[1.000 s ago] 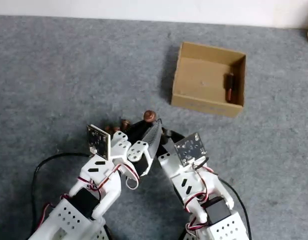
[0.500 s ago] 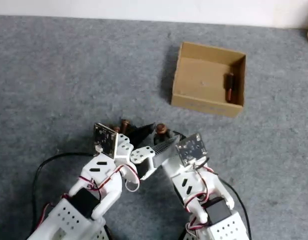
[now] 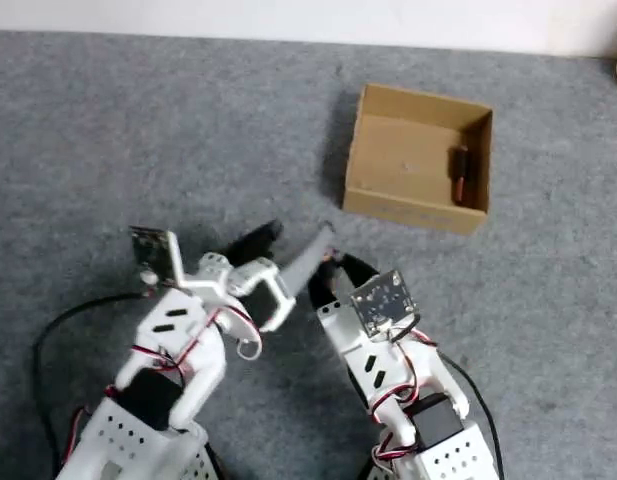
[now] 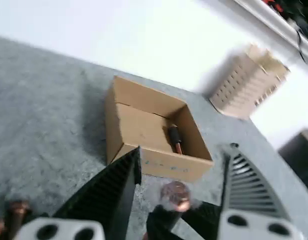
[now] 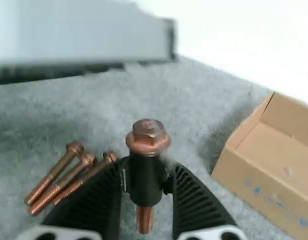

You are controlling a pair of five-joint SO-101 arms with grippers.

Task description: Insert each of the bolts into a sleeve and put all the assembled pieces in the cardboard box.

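The right gripper [image 5: 145, 172] clamps a black cylindrical sleeve [image 5: 144, 187] with 1 copper hex-head bolt [image 5: 148, 134] through it, near the brown cardboard box [image 3: 408, 210]. The left gripper [image 4: 181, 172], just beside it, is spread apart.

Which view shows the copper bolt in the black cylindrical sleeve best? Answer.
The right wrist view: the copper bolt sits in the black sleeve, clamped by the right gripper, head and tip visible. The left wrist view shows its blurred head; in the high view the left gripper's finger partly hides it.
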